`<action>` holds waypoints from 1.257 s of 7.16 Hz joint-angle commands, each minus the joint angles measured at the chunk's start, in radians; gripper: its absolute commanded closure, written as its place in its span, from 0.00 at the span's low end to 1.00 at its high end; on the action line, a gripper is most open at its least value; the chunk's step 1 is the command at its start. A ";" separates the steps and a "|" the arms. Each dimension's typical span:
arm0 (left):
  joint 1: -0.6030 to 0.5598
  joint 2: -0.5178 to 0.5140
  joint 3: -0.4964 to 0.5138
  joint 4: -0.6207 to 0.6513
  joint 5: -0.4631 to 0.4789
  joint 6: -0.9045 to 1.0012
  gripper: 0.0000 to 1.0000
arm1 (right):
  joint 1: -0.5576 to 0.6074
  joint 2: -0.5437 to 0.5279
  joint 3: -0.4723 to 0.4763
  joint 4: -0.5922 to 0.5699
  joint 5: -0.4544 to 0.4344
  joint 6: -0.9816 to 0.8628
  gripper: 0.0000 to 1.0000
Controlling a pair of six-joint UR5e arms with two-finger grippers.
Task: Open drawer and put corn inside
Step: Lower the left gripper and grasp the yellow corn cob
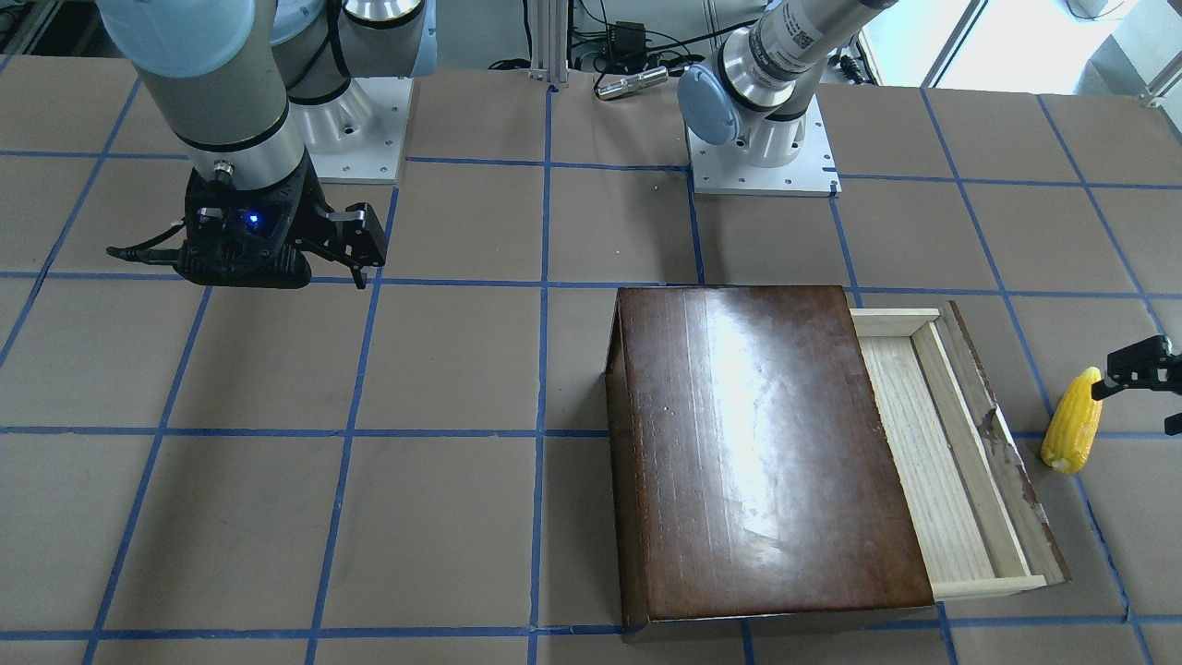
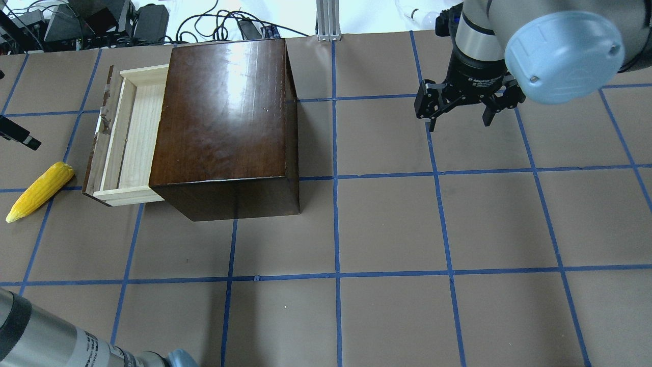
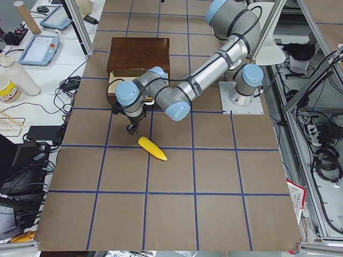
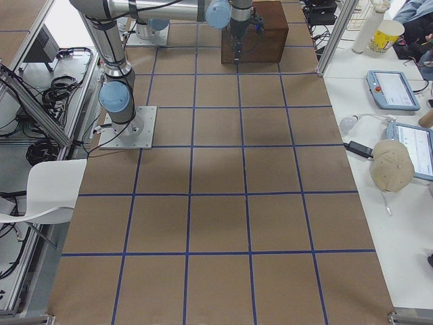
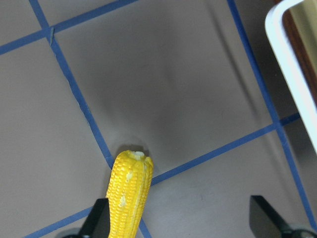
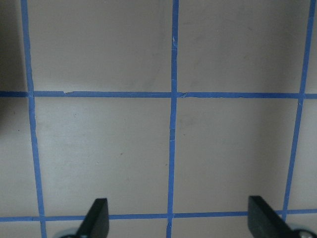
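Observation:
The corn (image 1: 1073, 422) lies on the table beside the dark front panel of the drawer (image 1: 933, 453), which is pulled out of the glossy brown box (image 1: 766, 453) and shows a bare pale-wood bottom. My left gripper (image 5: 179, 210) hovers open over the corn's blunt end (image 5: 129, 191), and the cob sits next to one finger (image 5: 99, 220). It holds nothing. In the overhead view the corn (image 2: 39, 191) lies left of the drawer (image 2: 130, 132). My right gripper (image 2: 458, 112) is open and empty above bare table, far from the box.
The two arm bases (image 1: 757, 157) stand at the robot's side of the table. Cables and equipment (image 2: 102, 20) lie past the table's far edge behind the box. Blue tape lines (image 6: 173, 94) grid the brown table top.

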 commanded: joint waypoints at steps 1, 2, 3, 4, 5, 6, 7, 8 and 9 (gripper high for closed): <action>0.011 -0.029 -0.088 0.159 0.023 0.111 0.00 | 0.000 0.001 0.000 0.000 0.001 0.000 0.00; 0.009 -0.028 -0.143 0.256 0.113 0.124 0.00 | 0.000 0.000 0.000 0.001 0.001 0.000 0.00; 0.009 -0.019 -0.190 0.292 0.126 0.133 0.00 | 0.000 0.001 0.000 0.001 0.001 0.000 0.00; 0.011 -0.022 -0.224 0.344 0.126 0.165 0.00 | 0.000 0.000 0.000 0.001 0.001 0.000 0.00; 0.011 -0.029 -0.237 0.373 0.129 0.206 0.00 | 0.000 0.001 0.000 0.001 0.001 0.000 0.00; 0.013 -0.033 -0.238 0.371 0.129 0.214 0.00 | 0.000 0.000 0.000 0.000 0.001 0.000 0.00; 0.013 -0.040 -0.240 0.371 0.129 0.225 0.00 | 0.000 0.001 0.000 0.001 0.002 0.000 0.00; 0.013 -0.046 -0.240 0.371 0.132 0.228 0.00 | 0.000 0.001 0.000 0.001 0.001 0.000 0.00; 0.013 -0.055 -0.238 0.372 0.135 0.225 0.00 | 0.000 0.000 0.000 0.001 0.001 0.000 0.00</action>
